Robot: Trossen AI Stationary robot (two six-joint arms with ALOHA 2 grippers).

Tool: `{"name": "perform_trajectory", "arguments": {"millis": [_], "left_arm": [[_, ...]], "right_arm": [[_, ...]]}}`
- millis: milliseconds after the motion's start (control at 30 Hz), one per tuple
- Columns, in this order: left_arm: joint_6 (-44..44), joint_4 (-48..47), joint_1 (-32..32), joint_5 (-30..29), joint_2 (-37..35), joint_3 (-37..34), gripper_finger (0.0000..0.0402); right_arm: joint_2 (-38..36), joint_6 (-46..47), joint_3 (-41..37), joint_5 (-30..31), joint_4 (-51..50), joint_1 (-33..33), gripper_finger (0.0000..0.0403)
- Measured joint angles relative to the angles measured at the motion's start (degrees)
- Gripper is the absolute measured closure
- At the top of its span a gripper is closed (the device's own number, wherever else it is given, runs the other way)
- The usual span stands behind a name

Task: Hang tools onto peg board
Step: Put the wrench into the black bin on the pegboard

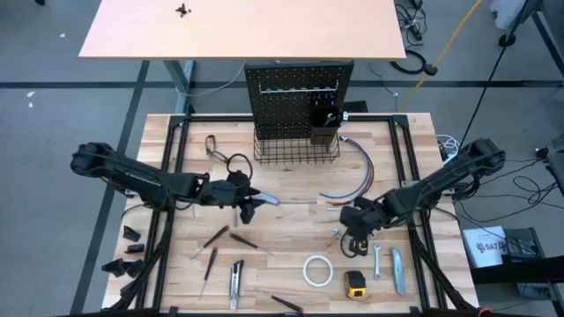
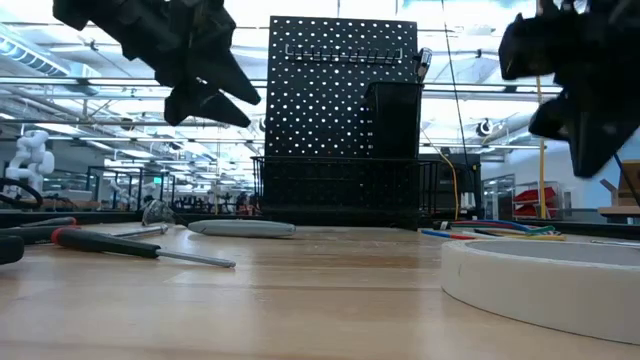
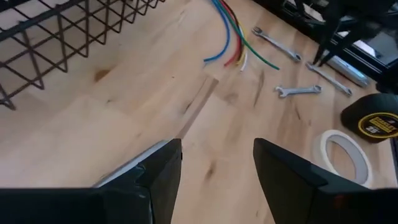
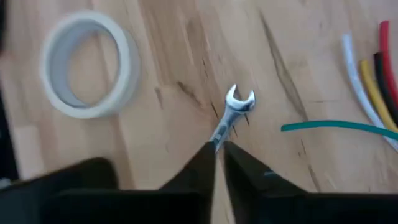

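1. Your right gripper (image 4: 217,146) is nearly shut and empty above a small silver wrench (image 4: 233,112); the open-end head pokes out past the fingertips, and I judge it's still flat on the wood.
2. Your left gripper (image 3: 217,165) has its jaws parted and empty above a grey utility knife (image 1: 262,199): a grey edge shows past one finger (image 3: 158,171), the nose sticks out ahead.
3. The peg board (image 1: 298,92) stands at the far edge, well ahead of both grippers, with a wire basket (image 1: 296,150) at its foot and a small bin (image 1: 324,130) on its face. The bin already holds something dark; most hooks look bare.
4. Progress: early, by my read. Still flat on the table near the right gripper: tape roll (image 1: 318,270), tape measure (image 1: 355,283), another wrench (image 1: 377,261), a second knife (image 1: 398,271).
5. Behind the left gripper: red-and-black screwdrivers (image 1: 214,237) and a third knife (image 1: 235,283). Pliers (image 1: 212,144) sit beside the basket.
6. The coloured wires (image 1: 357,172) aren't part of the job.
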Motion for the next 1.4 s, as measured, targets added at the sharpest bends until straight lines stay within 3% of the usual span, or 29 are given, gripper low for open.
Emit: {"name": "perform_trajectory", "arguments": {"millis": [167, 467, 1100, 1400], "left_arm": [[-0.30, -0.13, -0.11, 3.81, 1.37, 0.00, 0.0198], [-0.44, -0.20, -0.41, 5.38, 1.41, 0.02, 0.0198], [-0.42, -0.38, -1.07, 5.41, 1.41, 0.07, 0.0198], [-0.41, -0.20, -1.44, 5.40, 1.41, 0.09, 0.0198]], "right_arm": [[5.47, -0.06, -3.12, -4.72, 6.35, 0.00, 0.0399], [8.91, 0.22, -3.61, -4.96, 13.33, 0.02, 0.0402], [11.31, 2.94, -3.35, -3.36, 10.63, 0.15, 0.0403], [12.48, 0.26, -3.67, 0.60, 18.73, -4.06, 0.0403]]}}
